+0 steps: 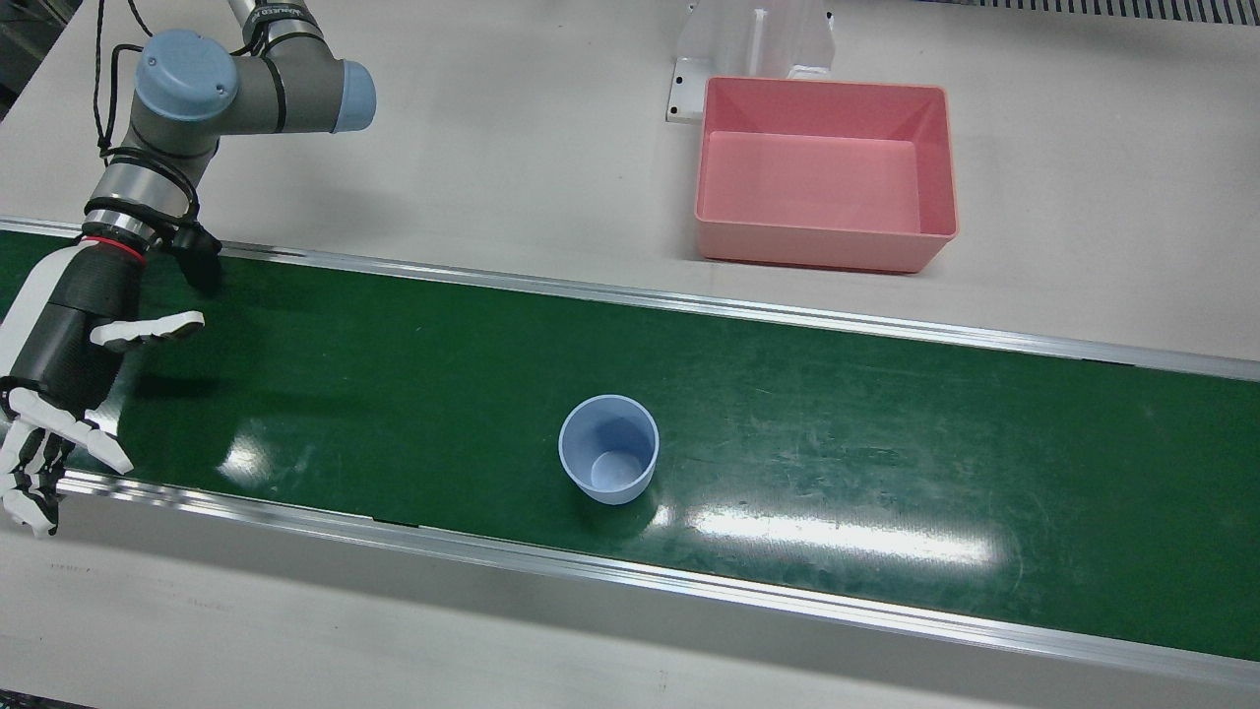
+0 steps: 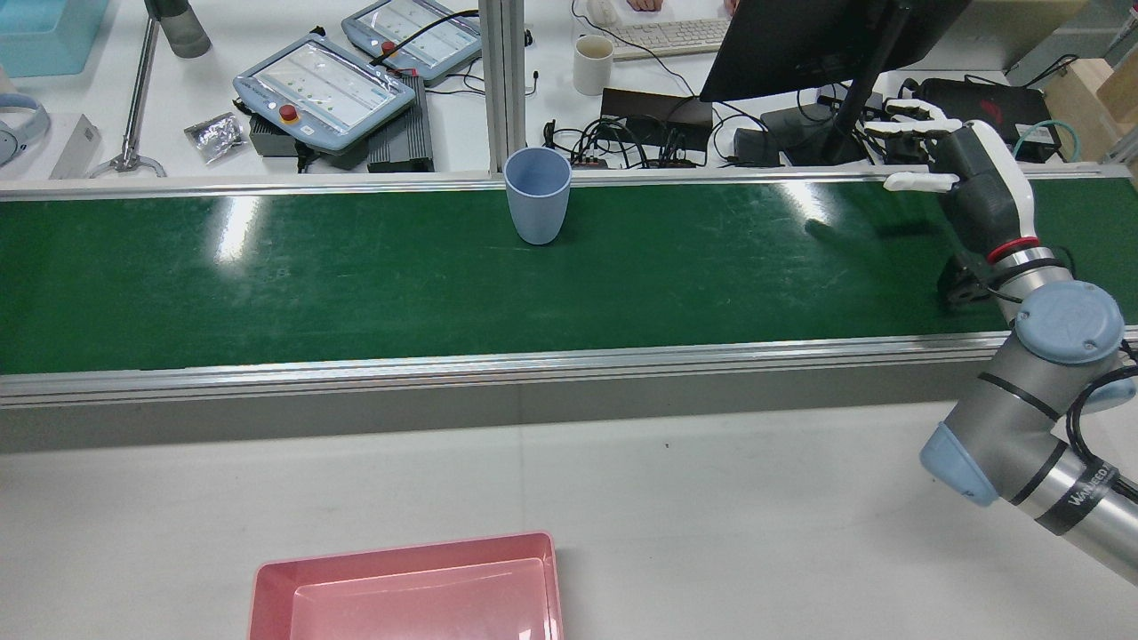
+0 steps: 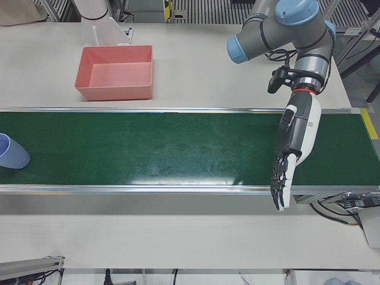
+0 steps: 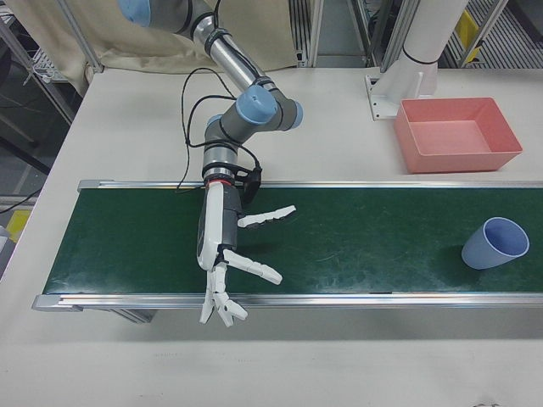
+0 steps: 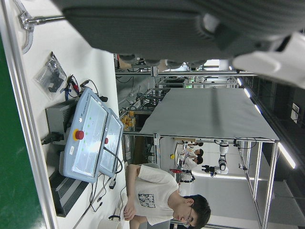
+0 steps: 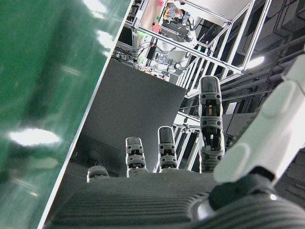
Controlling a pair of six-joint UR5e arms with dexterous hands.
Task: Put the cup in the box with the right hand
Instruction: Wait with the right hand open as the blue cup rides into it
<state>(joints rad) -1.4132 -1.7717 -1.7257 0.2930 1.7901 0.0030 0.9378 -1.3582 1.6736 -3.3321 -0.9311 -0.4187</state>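
On the green belt (image 1: pixel 886 414), pale-blue cup (image 1: pixel 608 449) upright.

White lettering runs along a black band (image 2: pixel 1086 491) around the right arm's tube, at about four o'clock in the rear view; it is too small to make out with certainty. The same band (image 1: pixel 279 14) shows at eleven o'clock in the front view, equally unreadable.

Grey blue-capped arms (image 1: pixel 246 89), black-white hands (image 4: pixel 222 254)
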